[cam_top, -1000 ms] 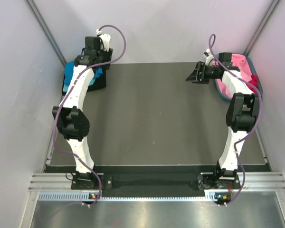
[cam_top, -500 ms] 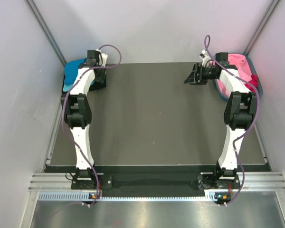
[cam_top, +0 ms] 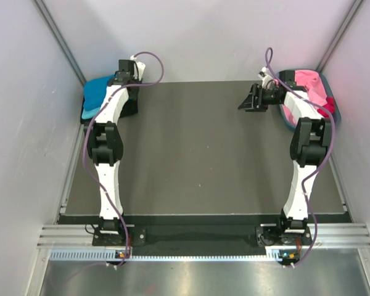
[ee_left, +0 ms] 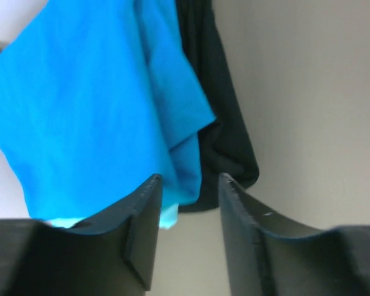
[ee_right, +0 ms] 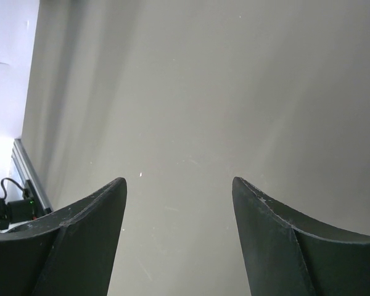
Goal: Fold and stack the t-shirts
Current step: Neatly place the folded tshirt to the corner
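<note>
Folded t-shirts, bright blue on top, lie at the table's far left corner, with a black cloth beside them. My left gripper hovers over that pile. In the left wrist view the blue t-shirt fills the upper left, a turquoise edge peeks out below it, and the black cloth lies alongside. The left gripper is open, with nothing between its fingers. Pink t-shirts and a crimson one lie at the far right. My right gripper is open over bare table.
The pink and crimson shirts lie in a grey-blue oval tub at the far right corner. White walls close in the dark table on the left, the back and the right. Purple cables loop off both wrists.
My left arm has straightened and its gripper has dropped toward the blue pile, its jaws narrowing. The right gripper has barely moved, still open.
</note>
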Robot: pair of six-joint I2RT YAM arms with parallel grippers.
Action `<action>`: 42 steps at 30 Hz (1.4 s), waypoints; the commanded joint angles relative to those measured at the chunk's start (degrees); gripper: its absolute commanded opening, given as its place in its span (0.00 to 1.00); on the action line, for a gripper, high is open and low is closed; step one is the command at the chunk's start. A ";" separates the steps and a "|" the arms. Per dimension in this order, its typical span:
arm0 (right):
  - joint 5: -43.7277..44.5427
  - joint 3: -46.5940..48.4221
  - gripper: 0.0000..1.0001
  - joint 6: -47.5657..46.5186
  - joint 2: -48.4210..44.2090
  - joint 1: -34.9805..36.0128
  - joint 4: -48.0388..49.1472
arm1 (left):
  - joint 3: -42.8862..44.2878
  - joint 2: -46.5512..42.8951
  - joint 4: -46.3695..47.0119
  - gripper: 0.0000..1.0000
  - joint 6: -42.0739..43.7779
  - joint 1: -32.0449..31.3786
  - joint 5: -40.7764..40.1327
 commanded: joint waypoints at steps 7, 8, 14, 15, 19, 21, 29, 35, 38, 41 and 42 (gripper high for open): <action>-1.83 1.91 0.70 1.69 0.32 -0.84 3.25 | 3.84 3.37 3.77 0.18 2.49 -1.54 -3.36; -1.83 1.91 0.69 1.69 0.32 -0.84 3.43 | 3.41 2.85 3.95 0.09 2.49 -1.55 -3.63; -2.27 1.39 0.69 2.30 0.67 -1.10 4.31 | 0.24 -0.40 4.21 0.00 3.36 -1.98 -4.51; -2.35 1.39 0.69 2.65 0.85 -1.19 4.31 | 0.07 -0.84 4.30 0.07 3.71 -2.16 -4.16; -2.88 1.47 0.69 3.79 1.29 -1.19 5.19 | 0.33 -2.16 5.09 0.31 5.38 -4.18 -4.77; -2.97 1.65 0.70 4.06 1.47 -1.19 5.36 | 0.68 -3.13 5.26 0.31 5.39 -5.41 -4.16; -3.59 1.56 0.70 4.85 2.08 -1.19 5.80 | 0.86 -4.62 6.23 0.32 7.23 -7.79 -8.02; -3.94 1.47 0.70 4.94 2.61 -1.36 5.89 | -0.55 -4.98 6.76 0.28 9.78 -6.65 -10.49; -4.11 1.30 0.70 5.11 2.78 -1.36 6.07 | -0.46 -4.54 7.28 0.28 10.48 -6.03 -11.10; -4.11 1.30 0.70 5.11 2.79 -1.36 6.24 | -0.29 -3.84 7.55 0.29 11.27 -5.59 -11.71; -4.11 1.30 0.70 5.20 2.78 -1.36 6.24 | -0.20 -3.57 7.46 0.29 11.36 -5.50 -11.89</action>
